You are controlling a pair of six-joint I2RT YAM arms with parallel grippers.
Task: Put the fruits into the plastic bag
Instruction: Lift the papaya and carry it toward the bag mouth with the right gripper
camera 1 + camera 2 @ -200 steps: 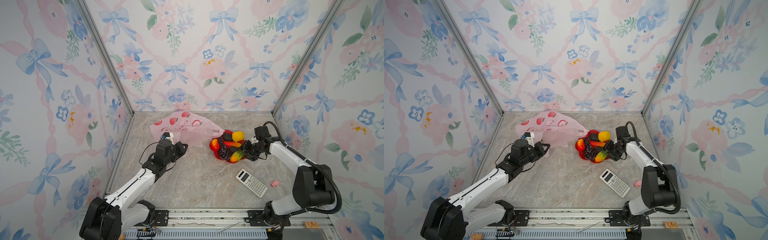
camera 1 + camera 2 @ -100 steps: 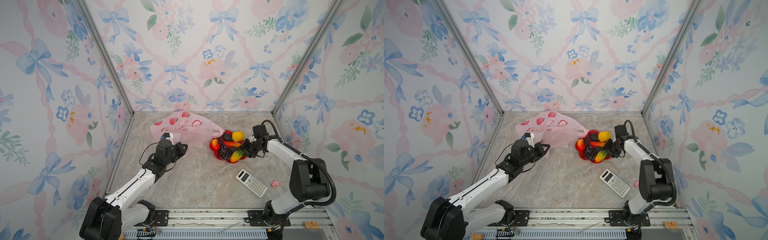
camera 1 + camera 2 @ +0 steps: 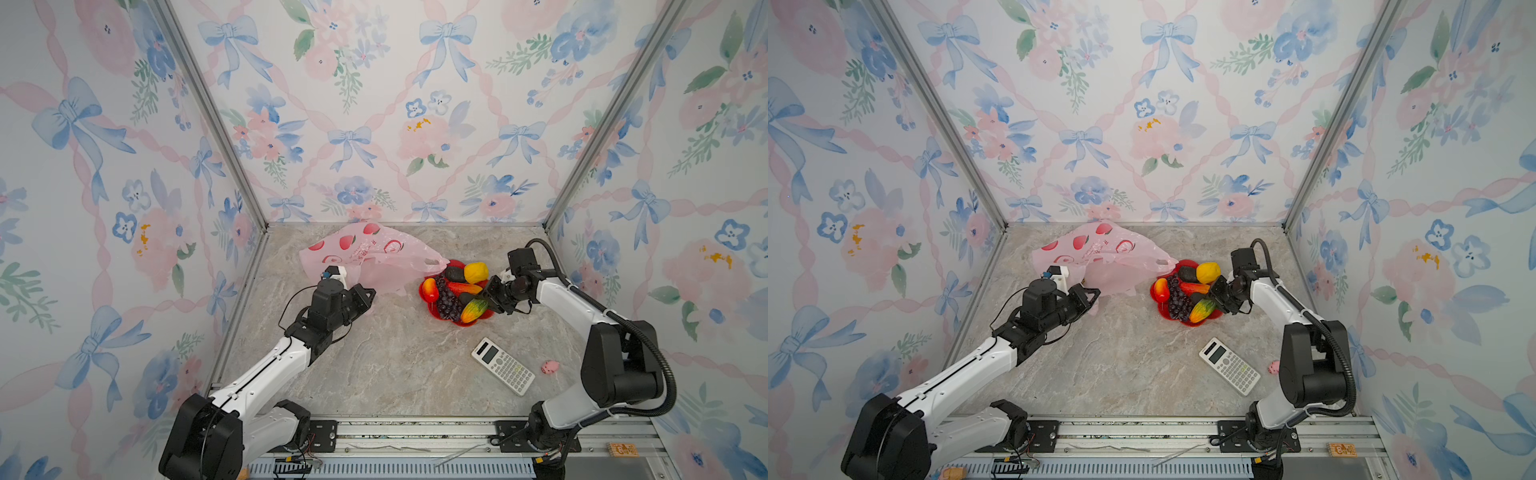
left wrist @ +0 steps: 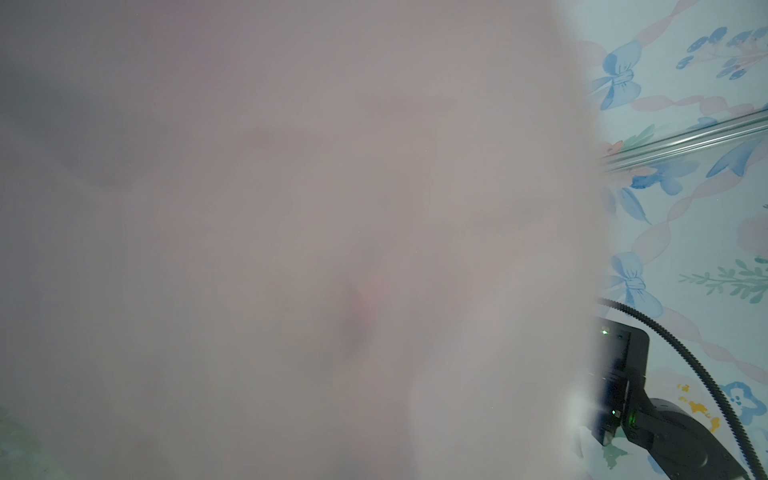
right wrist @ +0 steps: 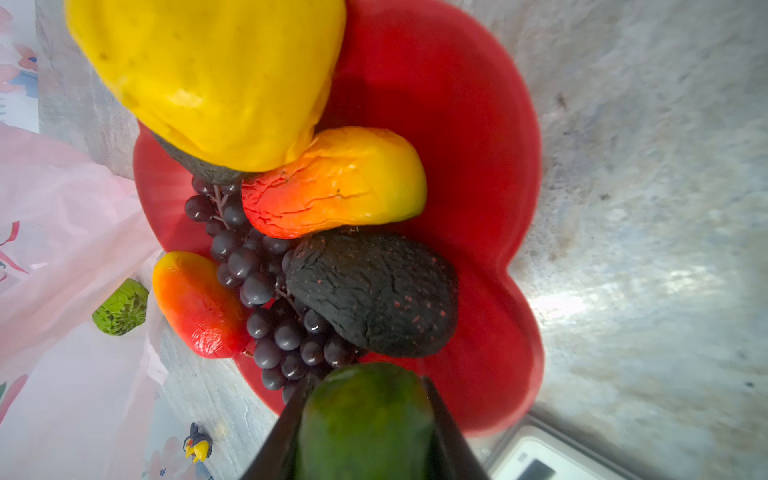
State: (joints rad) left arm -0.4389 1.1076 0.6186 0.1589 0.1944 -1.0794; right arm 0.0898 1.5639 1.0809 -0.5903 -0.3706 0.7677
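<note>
The pale-pink plastic bag lies at the back of the table. My left gripper is shut on its near edge, and blurred pink bag film fills the left wrist view. The fruits sit on a red plate: lemon, avocado, grapes, mangoes. My right gripper is shut on a green-yellow mango at the plate's near edge. A bumpy green ball lies against the bag's film.
A calculator lies on the marble top near the front right. A tiny pink pig sits beside it, by the right arm's base. Flowered walls close in the table on three sides.
My right gripper has shifted slightly over the plate's near edge and its jaws have closed onto the green-yellow mango. The left arm and the bag have not moved.
</note>
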